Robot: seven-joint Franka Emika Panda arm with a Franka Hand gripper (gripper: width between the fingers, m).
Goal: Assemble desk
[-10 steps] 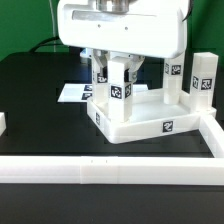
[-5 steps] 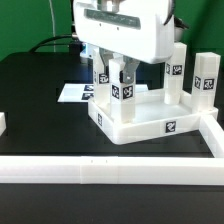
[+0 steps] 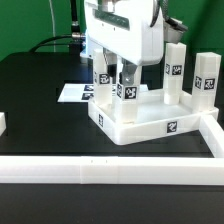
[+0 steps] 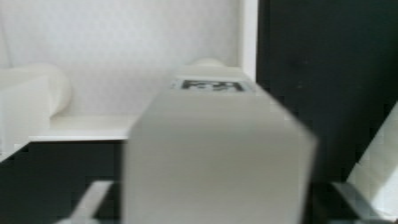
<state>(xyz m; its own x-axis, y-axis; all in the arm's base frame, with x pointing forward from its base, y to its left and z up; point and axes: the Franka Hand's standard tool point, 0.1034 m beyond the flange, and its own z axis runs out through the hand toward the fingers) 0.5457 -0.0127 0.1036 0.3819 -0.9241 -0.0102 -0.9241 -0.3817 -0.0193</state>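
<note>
White plastic tray-like desk top lies upside down on the black desk, tagged block legs upright; end effector fingers straddle one leg, grip unclear.

Matte black flat table top carries all items. Long white plastic border bars run along the table's near edge, turning back at the exterior view's right. A thin flat white marker board lies on the table. Green backdrop stands behind the table.
</note>
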